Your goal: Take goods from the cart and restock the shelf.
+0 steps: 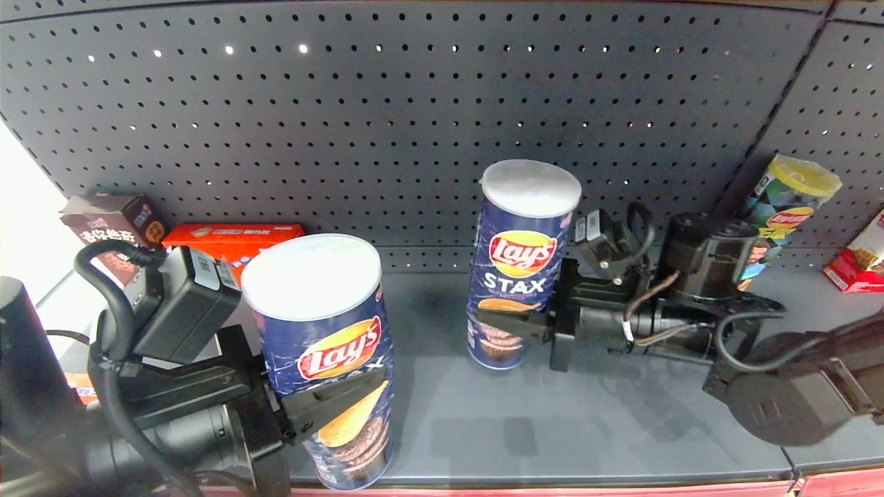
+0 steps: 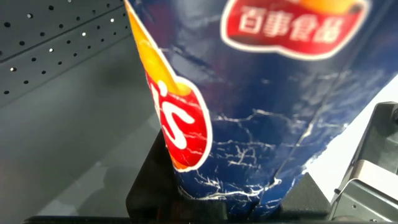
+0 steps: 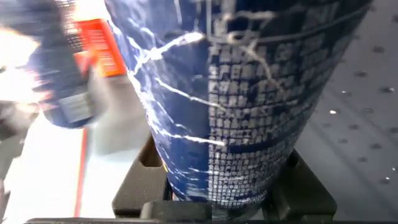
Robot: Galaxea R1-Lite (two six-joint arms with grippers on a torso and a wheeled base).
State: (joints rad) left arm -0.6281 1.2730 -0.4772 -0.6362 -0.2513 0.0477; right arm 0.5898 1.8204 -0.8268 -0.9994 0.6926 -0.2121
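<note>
Two blue chip canisters, both upright and white-lidded, are being handled at the shelf (image 1: 587, 428). The left canister (image 1: 321, 359) is held low on its body by the left gripper (image 1: 338, 407), whose fingers press against its wall from either side. It sits at the shelf's front lip, and it cannot be told whether its base touches the board. The right canister (image 1: 514, 276) is farther in, near the middle of the board, with its base apparently above the surface. The right gripper (image 1: 507, 324) approaches it from the side, and its fingers are clamped round the lower half.

Gripping low and from the side probably serves to keep each tube vertical, so that it can be set down on its base. The staggered depths give the two arms room to work without crossing.

A pegboard (image 1: 414, 124) forms the back wall. An orange box (image 1: 235, 241) and a brown box (image 1: 114, 224) lie against it on the left. On the right, a yellow-lidded canister (image 1: 787, 200) leans toward the back panel, with a red box (image 1: 856, 266) beyond it. The bare board between these groups is the likely restocking zone, and the right canister appears nearest to release.
</note>
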